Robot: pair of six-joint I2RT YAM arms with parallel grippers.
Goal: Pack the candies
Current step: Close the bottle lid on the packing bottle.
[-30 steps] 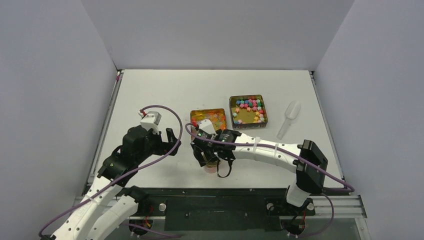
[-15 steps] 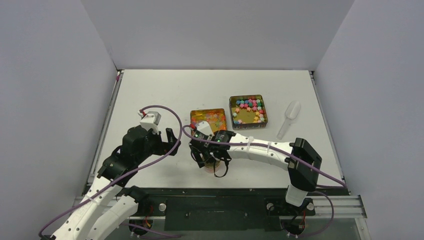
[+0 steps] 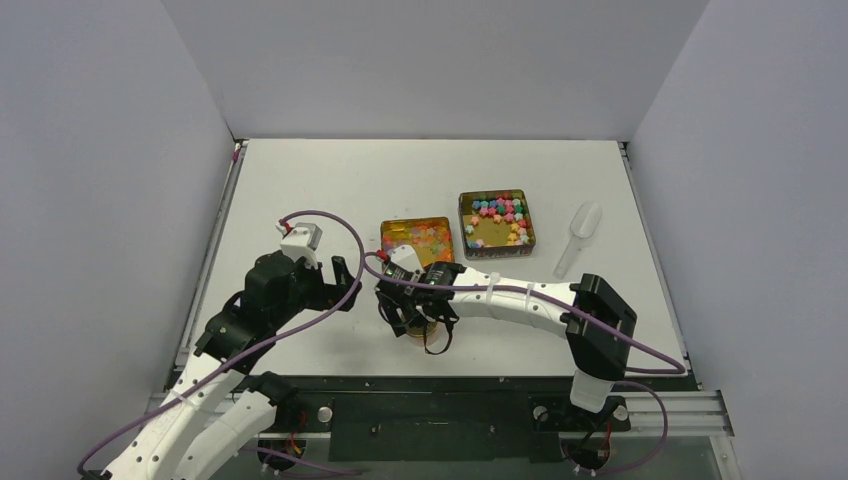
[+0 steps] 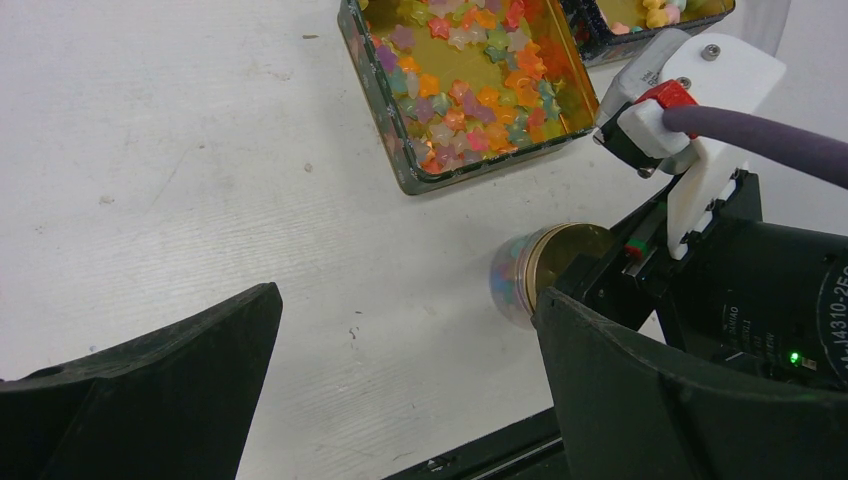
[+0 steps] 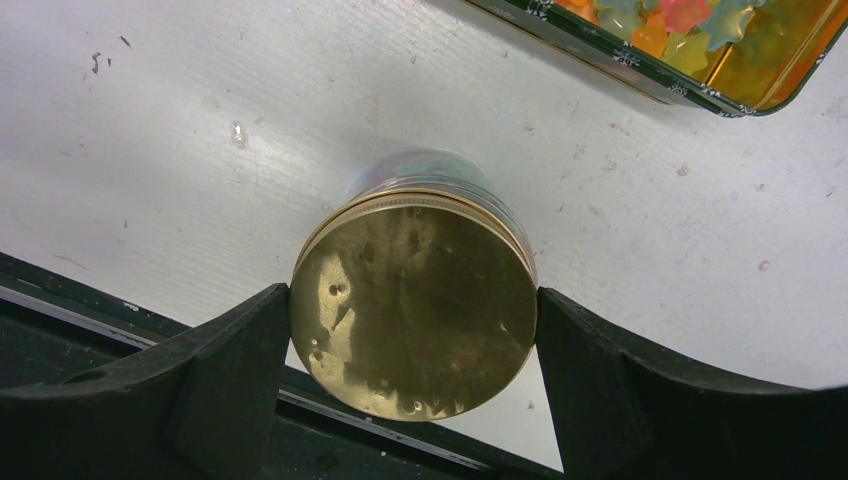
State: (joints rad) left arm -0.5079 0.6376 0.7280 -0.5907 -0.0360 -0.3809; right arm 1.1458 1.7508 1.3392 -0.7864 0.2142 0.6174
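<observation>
**Lid gripped; sweets split between tins and jar**

The right hand (image 5: 413,318) is closed on the gold lid (image 5: 413,300), one finger touching the rim at each side; the lid sits on the jar (image 5: 425,170), which stands upright on the tabletop (image 3: 330,190) at near centre. The left hand (image 4: 400,390) hangs spread wide and holds nothing, just left of the jar.

The candies (image 4: 470,90) lie in three places: glossy orange and red ones in the left tin (image 4: 385,130); opaque blue, pink and green ones in the right tin (image 3: 490,238), a little farther off; and some showing through the jar's clear wall under the lid. A clear scoop (image 3: 578,238) lies right of the tins, well apart from both hands.

By their look the candies are small, light, hard and loose; they would roll and scatter, and the glossy sort are likely slippery, so pinching single ones seems poor; better to move them by their vessel or with the scoop. The lid is smooth metal and may slip under a twist; its rim, taken across the full width, is the place to hold; the light jar may turn with it unless steadied low on its wall.
</observation>
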